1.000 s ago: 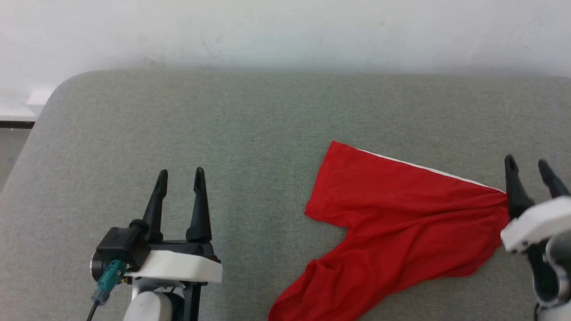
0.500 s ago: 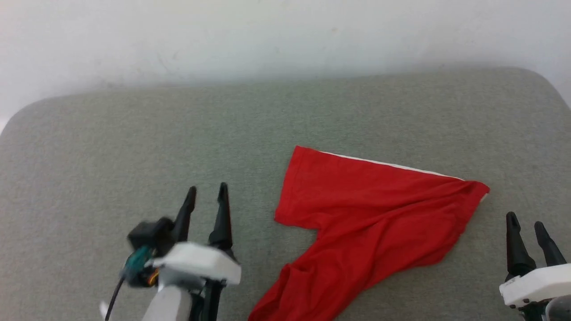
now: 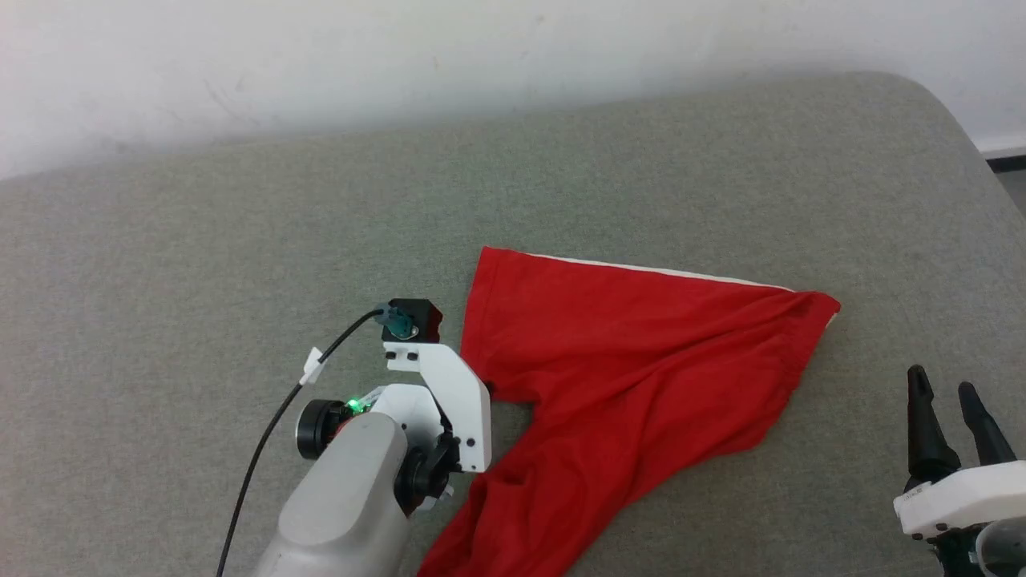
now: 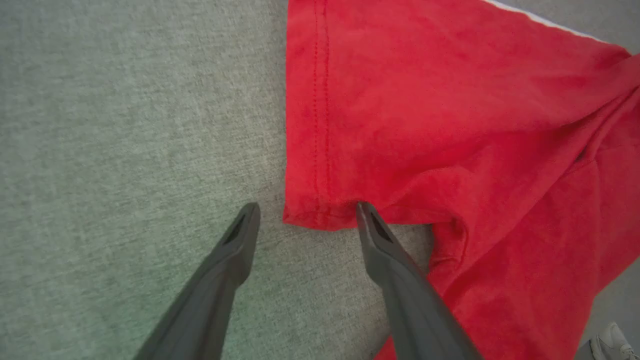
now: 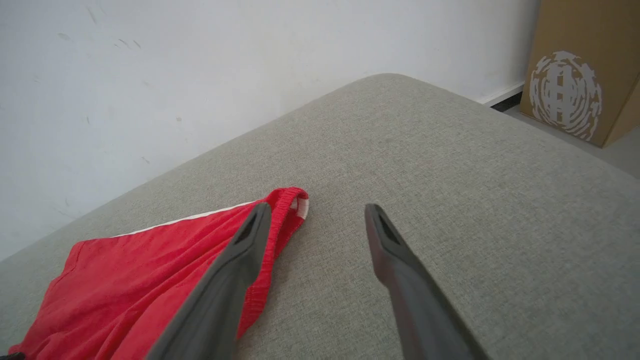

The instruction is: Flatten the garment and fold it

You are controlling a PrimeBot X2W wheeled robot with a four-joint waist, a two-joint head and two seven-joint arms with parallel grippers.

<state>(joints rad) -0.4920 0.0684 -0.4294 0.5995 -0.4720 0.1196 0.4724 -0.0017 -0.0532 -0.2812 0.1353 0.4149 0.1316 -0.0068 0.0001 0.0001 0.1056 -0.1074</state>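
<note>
Straddling the near-left hem corner of the red shorts [image 3: 641, 361], rumpled right of centre on the padded surface [image 3: 240, 240], the wide-open, empty left hand [image 4: 306, 215] seems poised to pinch it flat; the right hand [image 3: 942, 385] hovers open, empty.

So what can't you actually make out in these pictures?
- Left wrist view: whether the left claw touches the garment at its corner; height is unclear.
- Head view: the garment's lower leg, cut off by the bottom edge.
- Right wrist view: the cardboard box, cut by the right edge.
</note>
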